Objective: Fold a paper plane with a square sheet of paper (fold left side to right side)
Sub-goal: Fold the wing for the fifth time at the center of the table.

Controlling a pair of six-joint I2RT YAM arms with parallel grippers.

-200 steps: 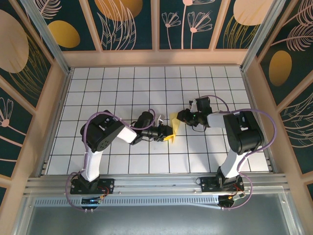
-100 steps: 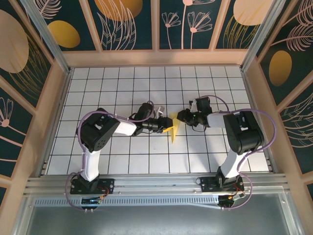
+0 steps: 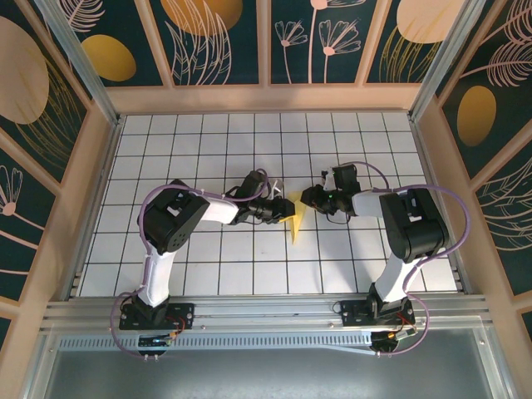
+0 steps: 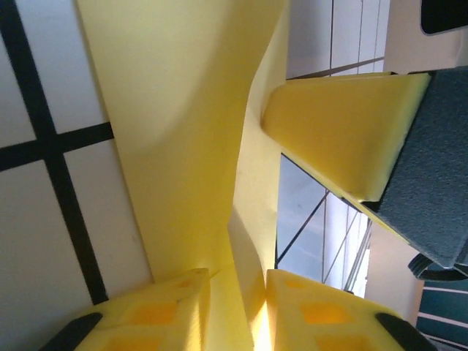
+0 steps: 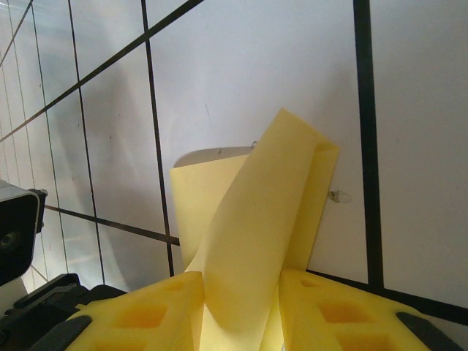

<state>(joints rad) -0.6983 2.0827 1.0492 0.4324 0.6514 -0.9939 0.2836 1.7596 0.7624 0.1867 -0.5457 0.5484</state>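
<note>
Midway, paper (image 3: 296,219): L pincer (image 4: 236,284), R pincer (image 5: 241,287)

My left arm (image 3: 220,208): white tubes, fat black round joints. My right arm (image 3: 366,202): same white and black. Purple cables (image 3: 143,237) loop beside both arms, down to black bases (image 3: 154,316). Little red wires at bases. My left hand (image 4: 238,292): two soft yellow pads (image 4: 164,314) with square dents, black bits at outer corners. My right hand (image 5: 241,292): same yellow pads, same dents, black corners. Dark grey block behind right pad, seen from left wrist.
</note>
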